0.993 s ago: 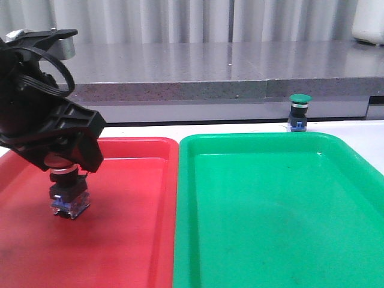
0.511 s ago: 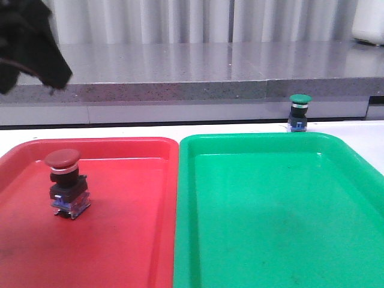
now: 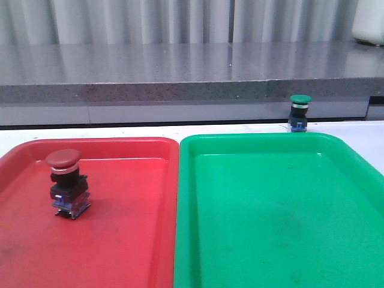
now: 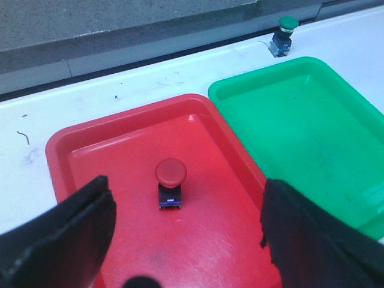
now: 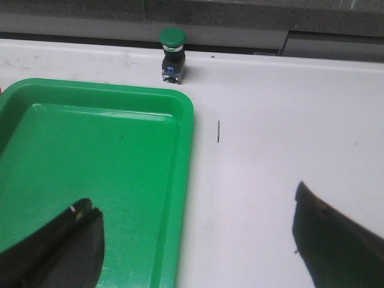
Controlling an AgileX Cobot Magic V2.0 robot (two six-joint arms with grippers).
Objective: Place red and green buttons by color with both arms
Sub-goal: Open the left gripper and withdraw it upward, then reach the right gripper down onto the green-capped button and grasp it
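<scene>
The green button (image 3: 299,112) stands upright on the white table (image 5: 288,150), just beyond the far rim of the green tray (image 3: 276,210), toward its right end, apart from the plastic. It is the piece not yet sorted. The red button (image 3: 66,182) already stands upright inside the red tray (image 3: 132,240), in its left half, away from the walls.

Both buttons look like small rigid parts: a smooth domed cap over a silver ring, a black body and a blue base. They are likely light and stiff, so a firm pinch should do no harm, but the rounded cap is probably slippery and the tall, narrow shape may tip if nudged from one side. The squarer black body below the cap looks the safest place to take hold, with fingers closing on two opposite flat faces from above.

The red tray holds only the red button. The green tray holds nothing; its floor shows a few dark specks. The two trays sit side by side, rims touching or nearly so.

In the left wrist view the left gripper (image 4: 180,240) hangs above the near part of the red tray with its fingers (image 4: 60,234) spread wide, holding nothing, the red button visible between them. The right gripper (image 5: 192,246) is likewise spread wide and holds nothing, poised over the green tray's right rim and the bare table, with the green button well beyond it on the far side.
</scene>
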